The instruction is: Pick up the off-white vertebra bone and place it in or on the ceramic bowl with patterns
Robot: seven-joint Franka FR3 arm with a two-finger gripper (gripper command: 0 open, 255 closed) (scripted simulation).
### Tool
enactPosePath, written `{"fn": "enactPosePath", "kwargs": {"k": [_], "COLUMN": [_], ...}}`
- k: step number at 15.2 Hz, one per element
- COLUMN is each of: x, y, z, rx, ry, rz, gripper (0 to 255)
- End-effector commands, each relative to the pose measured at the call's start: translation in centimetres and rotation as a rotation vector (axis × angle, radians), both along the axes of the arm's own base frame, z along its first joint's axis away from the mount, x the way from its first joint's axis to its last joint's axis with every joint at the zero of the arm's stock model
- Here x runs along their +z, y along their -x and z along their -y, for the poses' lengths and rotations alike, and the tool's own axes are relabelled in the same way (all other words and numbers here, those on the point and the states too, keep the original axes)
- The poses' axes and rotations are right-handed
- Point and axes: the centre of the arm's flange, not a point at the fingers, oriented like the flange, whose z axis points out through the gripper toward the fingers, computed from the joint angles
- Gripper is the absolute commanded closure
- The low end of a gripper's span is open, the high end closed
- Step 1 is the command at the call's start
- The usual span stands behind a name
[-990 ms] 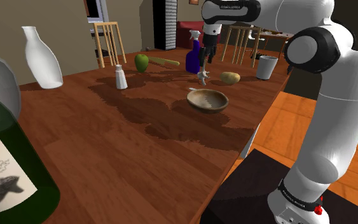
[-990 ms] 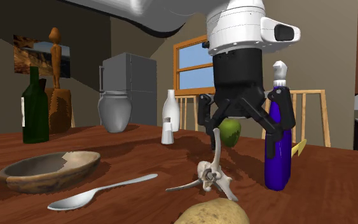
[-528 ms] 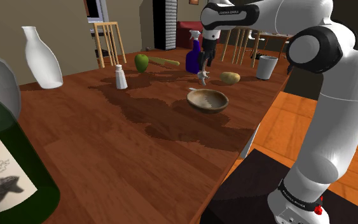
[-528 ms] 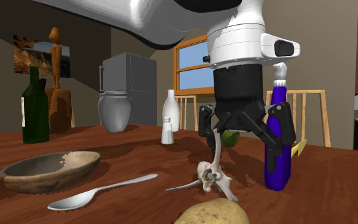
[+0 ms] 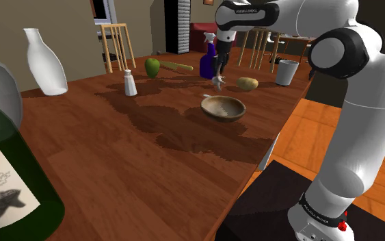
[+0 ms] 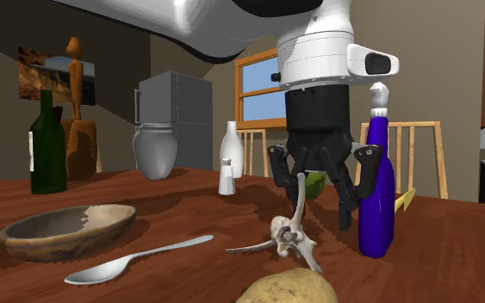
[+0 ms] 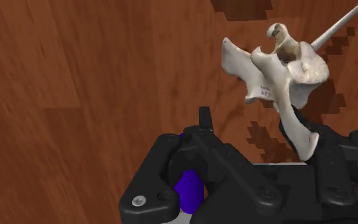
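The off-white vertebra bone (image 5: 217, 83) stands on the brown table beyond the bowl, one long thin process pointing up. My black gripper (image 6: 316, 202) hangs straight over it, its fingers half narrowed on either side of that process. In the wrist view the vertebra (image 7: 279, 70) runs its long process down beside one finger (image 7: 327, 149), with a gap to the other, so nothing clasps it from both sides. The vertebra (image 6: 290, 241) rests on the wood. The brown patterned bowl (image 5: 223, 108) sits nearer the stand, and the bowl (image 6: 59, 225) lies at the second exterior view's left.
A blue spray bottle (image 6: 376, 207) stands close beside the gripper. A spoon (image 6: 137, 258) lies between bowl and bone, and a potato (image 5: 247, 83) is nearby. A green fruit (image 5: 152, 67), salt shaker (image 5: 129, 83), white vase (image 5: 45, 61), white cup (image 5: 287, 72) and wine bottle (image 5: 6, 185) also stand on the table.
The gripper has come down over the bone's upright process and its fingers have drawn closer together. The bone has shifted and tilted slightly.
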Motion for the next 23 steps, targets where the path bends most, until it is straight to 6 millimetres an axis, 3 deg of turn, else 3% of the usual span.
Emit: {"fn": "enactPosePath", "kwargs": {"k": [1, 4, 7, 8, 12, 15, 16, 23], "x": [-1.4, -2.5, -2.3, -2.3, 0.3, 2.0, 2.1, -1.8], "y": [-0.1, -0.6, -0.3, -0.3, 2.8, 3.5, 3.5, 3.7], "z": [1.0, 1.0, 1.1, 1.1, -3.1, -7.1, -7.5, -6.7], "rx": [-0.009, -0.007, -0.007, -0.007, -0.472, -0.821, -0.856, -0.856], "ry": [0.028, 0.029, 0.017, 0.017, 0.097, 0.157, 0.163, 0.163], "rz": [-0.032, -0.032, -0.028, -0.028, -0.05, -0.066, -0.068, -0.068], "gripper": [255, 255, 255, 0, 0, 0, 0, 0]}}
